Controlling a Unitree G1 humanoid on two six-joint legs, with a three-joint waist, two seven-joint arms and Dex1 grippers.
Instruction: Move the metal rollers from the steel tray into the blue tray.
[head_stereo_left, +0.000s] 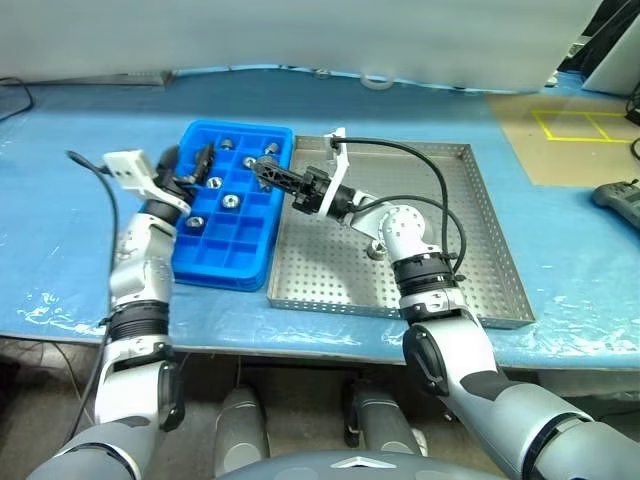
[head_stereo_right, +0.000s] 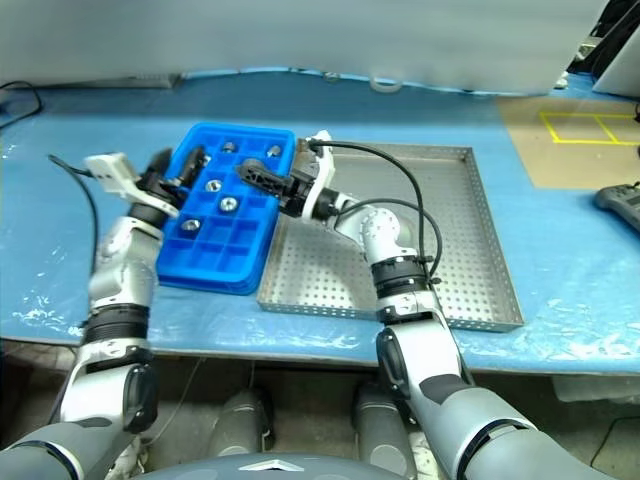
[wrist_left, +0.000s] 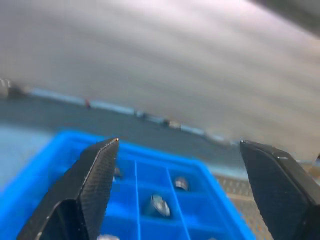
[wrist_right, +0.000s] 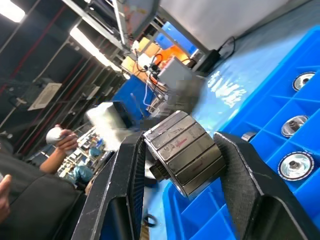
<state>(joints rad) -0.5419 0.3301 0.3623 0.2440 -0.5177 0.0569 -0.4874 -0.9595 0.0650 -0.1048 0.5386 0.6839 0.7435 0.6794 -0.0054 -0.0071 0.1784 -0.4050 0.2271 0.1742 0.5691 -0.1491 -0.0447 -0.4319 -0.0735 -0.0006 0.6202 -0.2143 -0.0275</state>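
**Roller pinched over the blue tray**

The right gripper (wrist_right: 177, 150) pinched one roller (wrist_right: 183, 151) across its curved sides, above the blue tray (head_stereo_left: 215, 262). The left gripper (wrist_left: 175, 185) hung over the same tray, fingers spread, holding nothing. Several rollers (head_stereo_left: 230, 200) sat in separate compartments; one more (head_stereo_left: 376, 252) lay in the steel tray (head_stereo_left: 480, 230) by the right wrist. These looked hard, smooth and heavy for their size, so likely slippery; a grip square across the barrel seemed safest.
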